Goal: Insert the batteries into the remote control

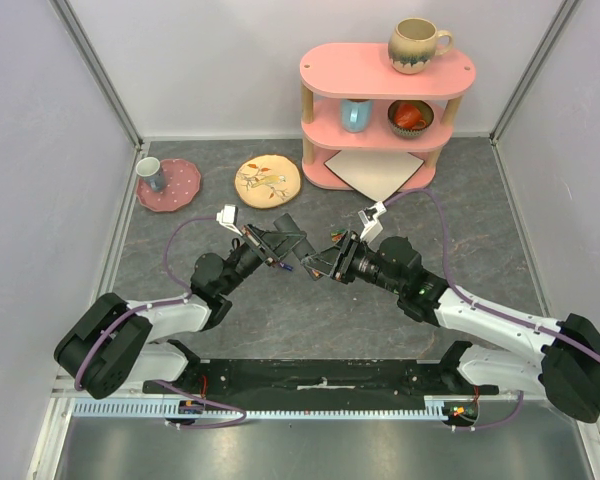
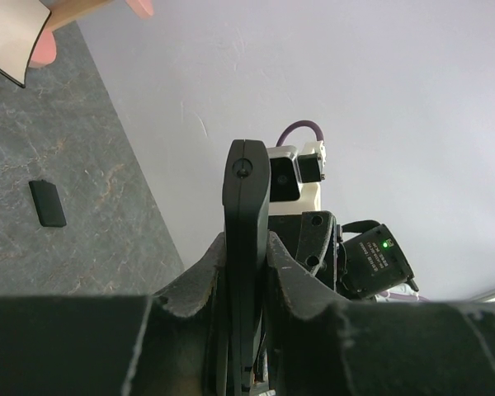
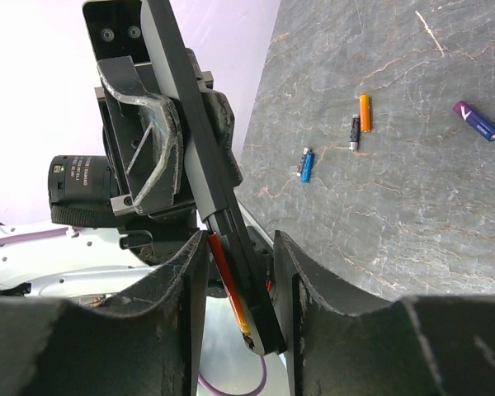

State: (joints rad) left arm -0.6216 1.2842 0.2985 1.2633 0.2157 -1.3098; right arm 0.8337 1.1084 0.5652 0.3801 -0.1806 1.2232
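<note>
Gripping the remote control (image 2: 246, 206) edge-on, the left claw (image 1: 276, 246) is closed tight on its lower half and holds it clear above the bench (image 1: 460, 220); left of the remote control in the left wrist view, a small flat black plate (image 2: 48, 203) lies on the bench; the right claw (image 3: 241, 243) is parted narrowly around the remote control's end, with a slim orange cell (image 3: 228, 285) lying along that end between its fingers, though whether it squeezes the cell I cannot tell; right of the remote control in the right wrist view, a blue battery (image 3: 306, 164), a loose orange battery (image 3: 364, 112) and a purple battery (image 3: 477, 120) lie on the bench.
</note>
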